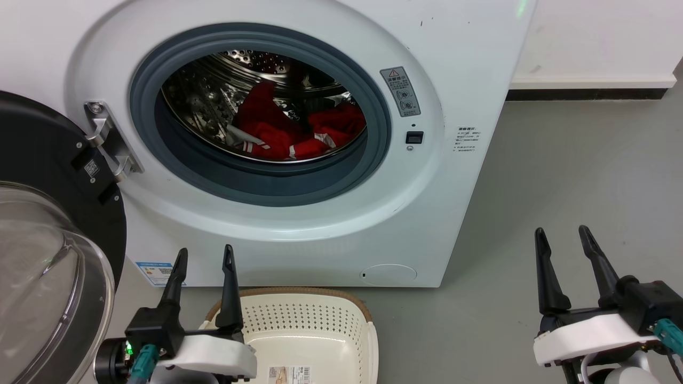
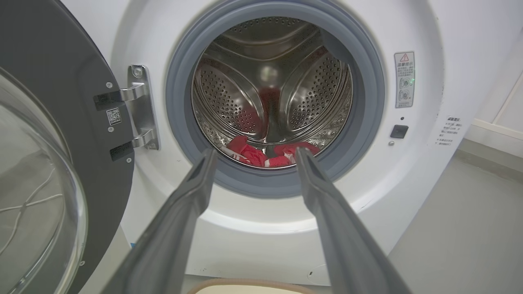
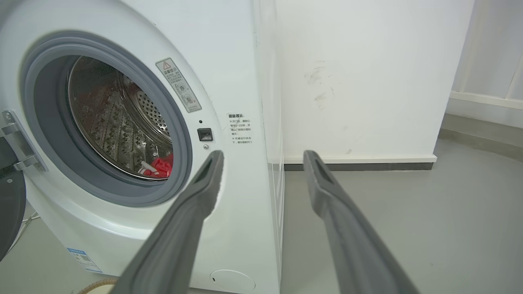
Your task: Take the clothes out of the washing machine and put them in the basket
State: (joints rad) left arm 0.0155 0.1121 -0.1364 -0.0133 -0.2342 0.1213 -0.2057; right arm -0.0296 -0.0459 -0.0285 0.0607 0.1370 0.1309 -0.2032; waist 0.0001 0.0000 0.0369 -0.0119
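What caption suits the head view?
Open left gripper and right gripper before washing machine holding red clothes; basket below.

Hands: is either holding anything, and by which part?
Nothing is held. The left hand and the right hand are open and empty; the clothes lie inside the washing machine.

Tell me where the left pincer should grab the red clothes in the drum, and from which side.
Probably the raised hump on the left of the clothes: the fabric bunches and stands up there, giving something to close around. Bring the left pincer straight in from the front, over the grey rim.
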